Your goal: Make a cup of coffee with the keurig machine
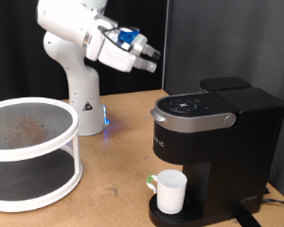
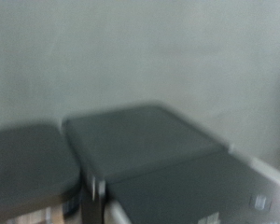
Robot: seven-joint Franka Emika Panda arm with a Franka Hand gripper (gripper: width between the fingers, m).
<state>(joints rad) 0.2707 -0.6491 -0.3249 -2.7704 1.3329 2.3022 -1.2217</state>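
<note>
We see the gripper point(image 1: 153, 60) raised in the air, well above and toward the exterior view's left of the keurig machine point(image 1: 213, 142); whether its jaws are released or clenched we cannot tell, and nothing shows between them. The wrist view is blurred: only dark flat blocks, probably the machine's top point(image 2: 140, 140), against a grey wall.

Well below the jaws, the cup point(image 1: 170, 190) stands upright on the round drip tray point(image 1: 153, 215) under the brew head, touching the tray. We judge it light, stiff and breakable, with a glossy wall that could slip in a pinch; a hold across its rim or around its upper body seems safest. What is inside the cup we cannot make out.

The machine looks heavy and rigid. Its lid with the silver-grey handle point(image 1: 191, 118) appears closed; that handle's front edge is the natural place to take hold.

Far from the jaws, at the exterior view's left, a white two-tier rack point(image 1: 28, 151) sits on the counter point(image 1: 114, 170); its tiers seem to hold nothing.
</note>
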